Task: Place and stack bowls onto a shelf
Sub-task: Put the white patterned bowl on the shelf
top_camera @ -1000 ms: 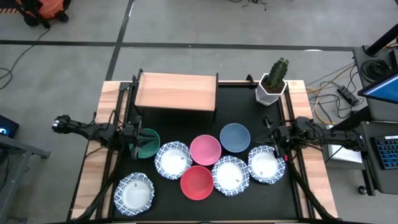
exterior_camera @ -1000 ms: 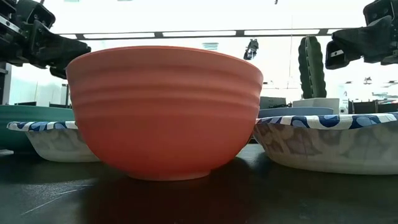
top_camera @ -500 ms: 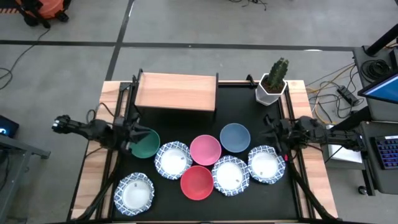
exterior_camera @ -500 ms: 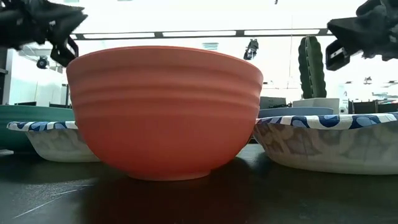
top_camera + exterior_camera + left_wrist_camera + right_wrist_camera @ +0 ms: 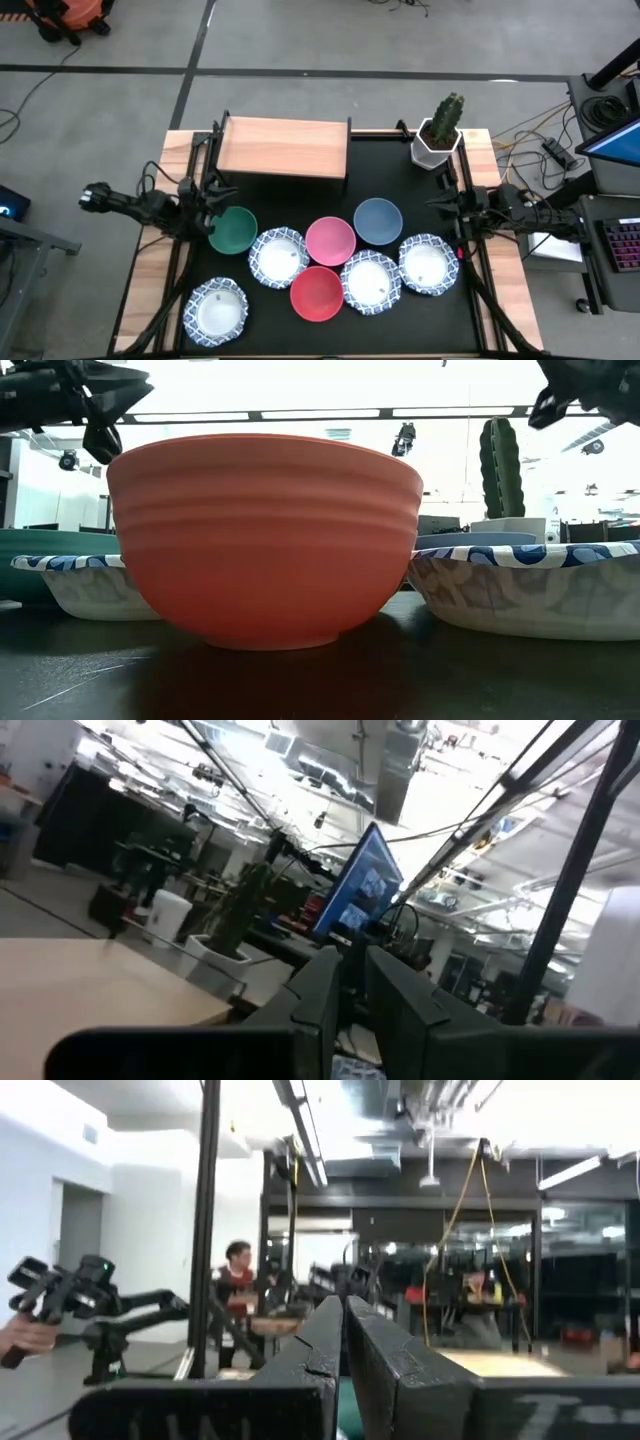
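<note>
**Both grippers closed and empty at the mat's side edges**

While the left gripper (image 5: 213, 208) sits fingers-together beside the green bowl (image 5: 234, 231), seven other bowls cluster along the mat's (image 5: 390, 180) front half. Right gripper (image 5: 447, 210), fingers together, hangs near the right edge. Shelf (image 5: 283, 148) stands bare at the back-left.

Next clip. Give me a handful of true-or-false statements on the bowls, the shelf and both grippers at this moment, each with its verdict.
1. The shelf already carries a bowl. False: its board is bare, and all eight bowls sit on the black mat.
2. The red bowl touches the pink bowl. True.
3. The left gripper is shut on the green bowl. False: its fingers are shut, but it holds nothing, and it is beside the bowl's rim.
4. The right gripper is shut and empty, at the mat's right edge. True.
5. The cactus pot stands on the shelf. False: it stands on the mat, right of the shelf.
</note>
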